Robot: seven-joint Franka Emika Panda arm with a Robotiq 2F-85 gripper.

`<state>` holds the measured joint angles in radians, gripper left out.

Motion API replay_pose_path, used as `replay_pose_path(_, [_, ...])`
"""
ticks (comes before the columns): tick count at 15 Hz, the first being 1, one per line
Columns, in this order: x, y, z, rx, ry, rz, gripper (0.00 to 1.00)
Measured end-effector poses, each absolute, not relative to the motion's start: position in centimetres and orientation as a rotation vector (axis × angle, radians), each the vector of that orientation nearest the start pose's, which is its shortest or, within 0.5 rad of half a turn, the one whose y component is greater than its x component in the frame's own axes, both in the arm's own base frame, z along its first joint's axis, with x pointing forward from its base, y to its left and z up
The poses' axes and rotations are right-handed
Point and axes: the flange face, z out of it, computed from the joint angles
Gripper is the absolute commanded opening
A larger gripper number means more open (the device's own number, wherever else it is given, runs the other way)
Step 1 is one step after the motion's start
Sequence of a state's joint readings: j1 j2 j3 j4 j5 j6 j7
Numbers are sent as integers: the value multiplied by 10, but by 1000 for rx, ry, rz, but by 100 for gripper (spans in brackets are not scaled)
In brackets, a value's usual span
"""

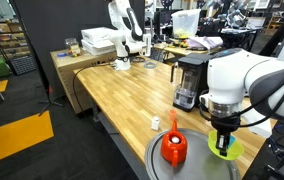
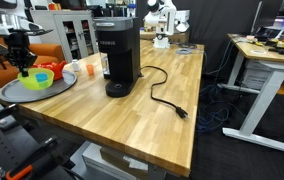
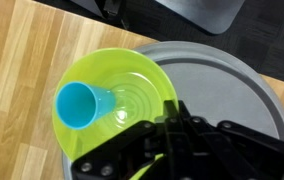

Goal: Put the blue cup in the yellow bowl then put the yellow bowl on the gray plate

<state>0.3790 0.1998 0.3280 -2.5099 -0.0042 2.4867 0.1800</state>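
Yellow-green at the grip: pinching the near rim of the yellow bowl [image 3: 132, 85] with the claw [image 3: 172, 125], fingers pressed tight onto it. Cradling the blue cup [image 3: 82, 105] inside the bowl, just ahead of the claw, lying tilted with its mouth showing. Holding the bowl partly over the gray plate [image 3: 232, 80], partly over the wooden bench [image 3: 22, 60]. Keeping company with a red kettle-like object [image 1: 175, 149] on the plate, near the claw.

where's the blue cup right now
In the wrist view the blue cup sits inside the yellow bowl, toward the picture's left; the bowl overlaps the gray plate on the right, with the wooden table at left.
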Motion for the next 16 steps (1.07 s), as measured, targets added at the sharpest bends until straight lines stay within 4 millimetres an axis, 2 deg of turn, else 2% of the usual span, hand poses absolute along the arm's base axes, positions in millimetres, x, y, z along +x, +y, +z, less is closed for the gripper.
replay_pose_path(4, [327, 324, 192, -3009, -1000, 349, 1])
replay_pose_path(8, [324, 348, 184, -2969, -1104, 357, 1])
replay_pose_path(13, [318, 365, 176, -2922, -1189, 373, 1])
replay_pose_path(16, [315, 368, 173, -2904, -1223, 385, 1])
